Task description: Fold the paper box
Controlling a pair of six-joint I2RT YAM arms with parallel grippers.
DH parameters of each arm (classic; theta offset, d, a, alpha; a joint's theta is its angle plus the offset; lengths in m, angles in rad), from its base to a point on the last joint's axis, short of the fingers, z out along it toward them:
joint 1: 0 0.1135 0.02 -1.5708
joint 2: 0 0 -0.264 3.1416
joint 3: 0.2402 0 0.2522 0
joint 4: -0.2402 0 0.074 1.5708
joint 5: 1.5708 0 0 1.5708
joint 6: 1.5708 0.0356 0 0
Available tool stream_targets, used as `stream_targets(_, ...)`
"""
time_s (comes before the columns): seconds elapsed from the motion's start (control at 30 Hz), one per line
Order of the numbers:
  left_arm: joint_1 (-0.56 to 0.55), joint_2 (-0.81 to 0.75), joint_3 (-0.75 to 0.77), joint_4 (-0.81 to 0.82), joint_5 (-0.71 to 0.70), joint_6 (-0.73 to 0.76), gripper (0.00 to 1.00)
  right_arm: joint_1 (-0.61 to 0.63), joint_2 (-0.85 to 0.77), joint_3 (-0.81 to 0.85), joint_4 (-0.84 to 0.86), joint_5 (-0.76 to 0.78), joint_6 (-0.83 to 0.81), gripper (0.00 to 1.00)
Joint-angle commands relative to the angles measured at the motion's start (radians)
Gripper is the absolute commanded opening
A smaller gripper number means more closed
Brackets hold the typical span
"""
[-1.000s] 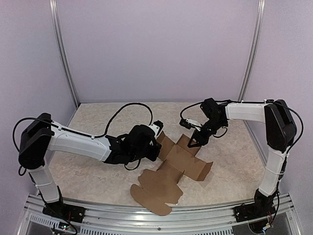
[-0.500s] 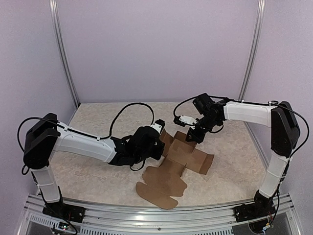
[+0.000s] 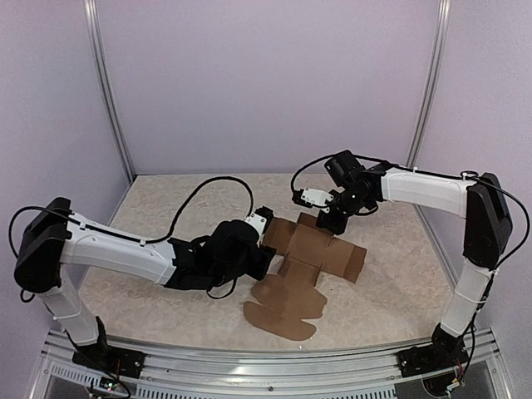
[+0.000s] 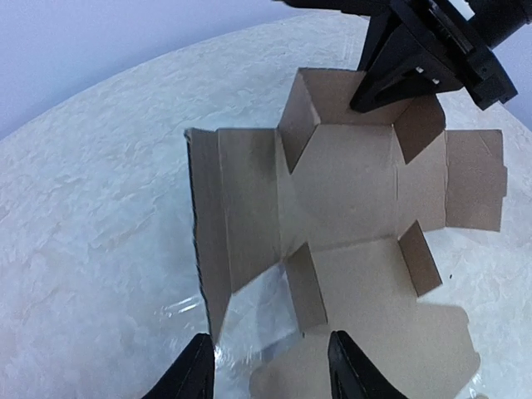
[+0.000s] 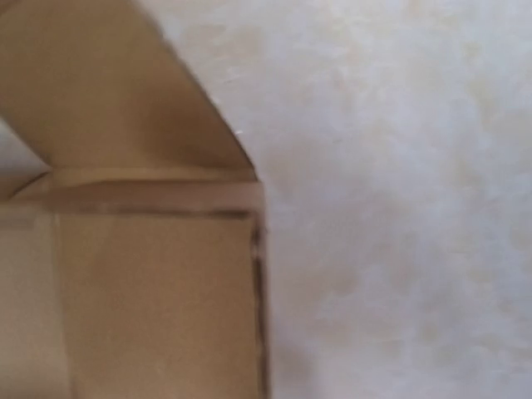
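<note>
- Found left end effector (image 4: 270, 370) moderately open: black fingertips (image 4: 193, 372) well apart, nothing gripped between them.
- Located it low over the worktop (image 4: 108, 166), just beside the left edge of the box (image 4: 341, 183); could not tell whether it touches the cardboard.
- Found right end effector (image 4: 363, 101) closed down to a point, the tip touching the far flap (image 4: 324, 96) near its right corner.
- Could not tell whether that flap is pinched between the fingers or only pressed by the tip.
- Right wrist view: close on one box corner, with a crease line and a flap rising away from it, against pale mottled worktop.
- Found the box opened out, inner face up, at the middle of the worktop, between the two end effectors.
- Noted the central panel lying flat, the far flap and four small side tabs standing partly raised, and the left panel tilted up along its outer edge.
- Noted a rounded flap (image 3: 287, 307) lying flat at the near side of the box, towards the arm bases.
- Traced left arm (image 3: 116, 249) reaching low across the worktop from the near left corner, cable looping behind it.
- Traced right arm (image 3: 424, 191) reaching in from the near right corner, elbow high, wrist angled down at the far edge of the box.
</note>
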Motion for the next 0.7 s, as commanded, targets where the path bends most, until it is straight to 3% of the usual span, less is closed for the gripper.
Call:
stream_targets(0.0,-0.008,-0.237,-0.154,0.011,0.025,0.025,0.50,0.011,-0.048,0.037,0.054,0.078,-0.114,0.00)
stream_targets(0.1,0.044,-0.396,-0.254,0.020,0.088,0.006,0.56,0.016,-0.041,0.038,0.081,0.089,-0.175,0.00)
stream_targets(0.3,0.329,-0.529,-0.391,0.060,0.339,-0.138,0.57,0.071,-0.035,0.015,0.166,0.166,-0.279,0.00)
stream_targets(0.47,0.481,-0.448,-0.415,0.169,0.520,-0.175,0.57,0.150,-0.062,-0.081,0.268,0.245,-0.329,0.00)
stream_targets(0.67,0.500,-0.190,-0.317,0.263,0.688,-0.119,0.54,0.216,-0.107,-0.232,0.441,0.344,-0.378,0.00)
